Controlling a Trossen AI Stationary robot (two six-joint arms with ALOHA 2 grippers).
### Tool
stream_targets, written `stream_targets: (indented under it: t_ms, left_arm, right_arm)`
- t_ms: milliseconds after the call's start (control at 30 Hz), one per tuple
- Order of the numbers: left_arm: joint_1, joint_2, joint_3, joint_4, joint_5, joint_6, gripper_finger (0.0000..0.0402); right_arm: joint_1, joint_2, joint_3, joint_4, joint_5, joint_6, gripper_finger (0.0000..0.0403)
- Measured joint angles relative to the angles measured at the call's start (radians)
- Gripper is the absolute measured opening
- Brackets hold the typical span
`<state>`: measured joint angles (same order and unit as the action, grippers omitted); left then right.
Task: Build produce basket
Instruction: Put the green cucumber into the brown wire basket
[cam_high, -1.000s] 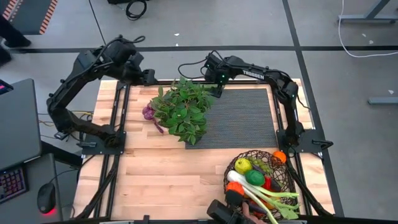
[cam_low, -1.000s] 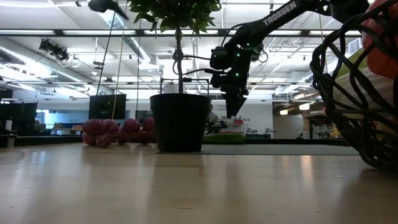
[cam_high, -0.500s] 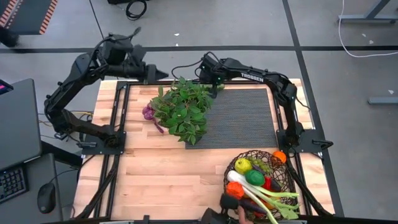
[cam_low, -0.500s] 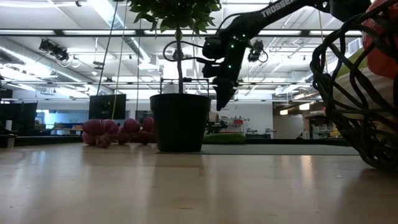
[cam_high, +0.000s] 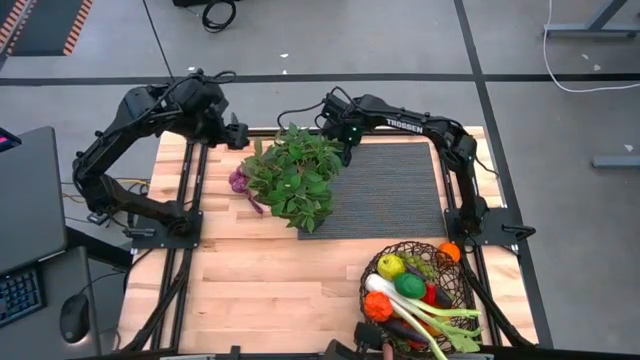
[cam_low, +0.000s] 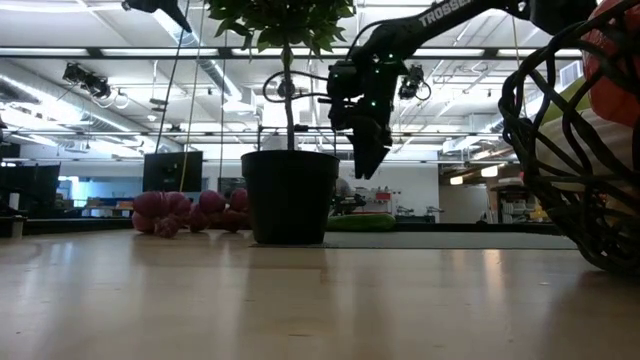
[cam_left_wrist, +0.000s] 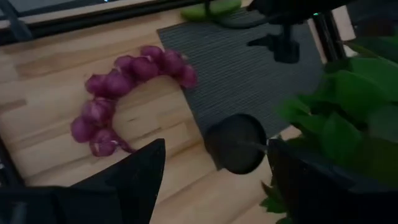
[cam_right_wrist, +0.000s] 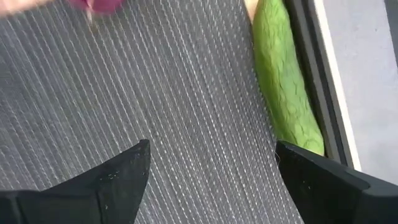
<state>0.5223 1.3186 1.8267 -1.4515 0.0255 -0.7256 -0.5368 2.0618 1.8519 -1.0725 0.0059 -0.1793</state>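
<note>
Both jaws gape wide and empty near the worktop's (cam_high: 260, 290) 12 o'clock edge, the right gripper (cam_high: 347, 150) over the mat's (cam_high: 390, 190) corner beside a cucumber (cam_right_wrist: 283, 81); the basket (cam_high: 372, 272) sits at 5 o'clock.

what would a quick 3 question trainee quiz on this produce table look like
1. True or false: the purple onions are in the basket.
2. What does the right hand look down on at the mat's edge? A carrot, B cucumber, C lemon.
3. Fill in: both hands are ____.

Key: 1 false, they lie on the table beside the potted plant. 2 B. 3 open.
</note>
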Motion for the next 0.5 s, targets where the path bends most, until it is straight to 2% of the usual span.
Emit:
stream_targets:
  t_ms: [167, 300, 500]
  left_arm:
    - [-0.019, 0.005, -0.001, 0.017, 0.004, -0.004, 0.0288]
    - [-0.023, 0.005, -0.001, 0.015, 0.034, -0.005, 0.0288]
    - [-0.023, 0.005, -0.001, 0.015, 0.043, -0.004, 0.0288]
  right_arm:
    - [0.012, 0.055, 0.029, -0.039, 0.04, -0.011, 0.0347]
    - [0.004, 0.093, 0.073, -0.046, 0.055, -0.08, 0.0347]
    - [-0.002, 0.096, 0.099, 0.054, 0.058, -0.206, 0.0347]
